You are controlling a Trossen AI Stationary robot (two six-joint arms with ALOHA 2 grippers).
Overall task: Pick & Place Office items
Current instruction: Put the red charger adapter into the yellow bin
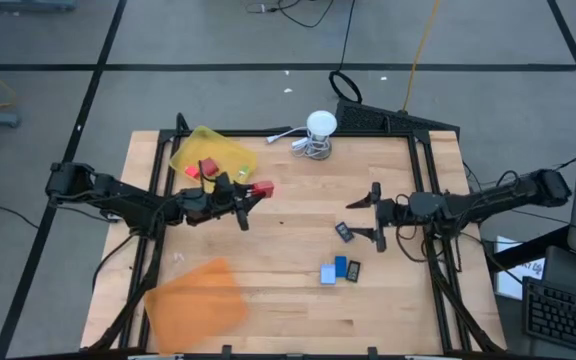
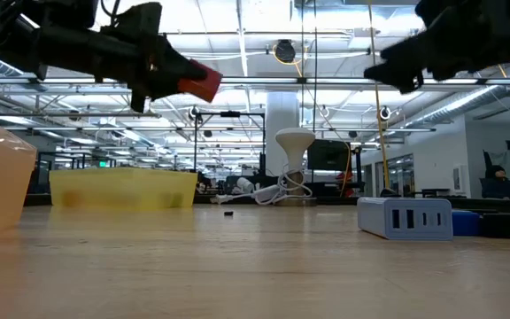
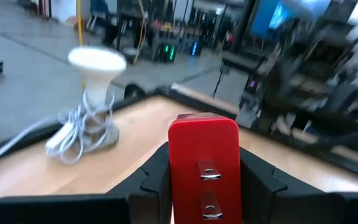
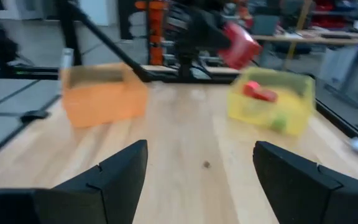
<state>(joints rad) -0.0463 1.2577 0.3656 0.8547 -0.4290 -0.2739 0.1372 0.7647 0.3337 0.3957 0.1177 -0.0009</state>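
A red block [image 1: 262, 188] w/ two metal prongs on its face is clamped between the fingers of the left gripper [image 1: 251, 195], held up off the table [image 1: 288, 300]. In the high view it's seen just beside the yellow tray [image 1: 213, 153], on the side toward the table's middle; in the low view it's carried well above the wood, so no contact w/ the surface. The pinch is confirmed by the left wrist view, where both dark fingers are pressed on the block's sides.

Inside the yellow tray, a red piece [image 1: 208, 167] and a small greenish bit [image 1: 192, 172] can be made out; more detail than that can't be told.

The right gripper [image 1: 378, 217] is moving over the right half of the table, fingers partly open, nothing between them. A dark grey piece [image 1: 344, 232] is found on the wood near it, toward the table's middle. Further toward the front edge a little cluster is laid out: a light blue block [image 1: 328, 274], a blue one [image 1: 341, 266] touching it, and a black one [image 1: 353, 271] just beside that.

The orange tray [image 1: 196, 303] is sat at the front left corner. The white round lamp-like thing [image 1: 319, 125] w/ its coiled cable is stood at the back edge, well apart from both grippers.
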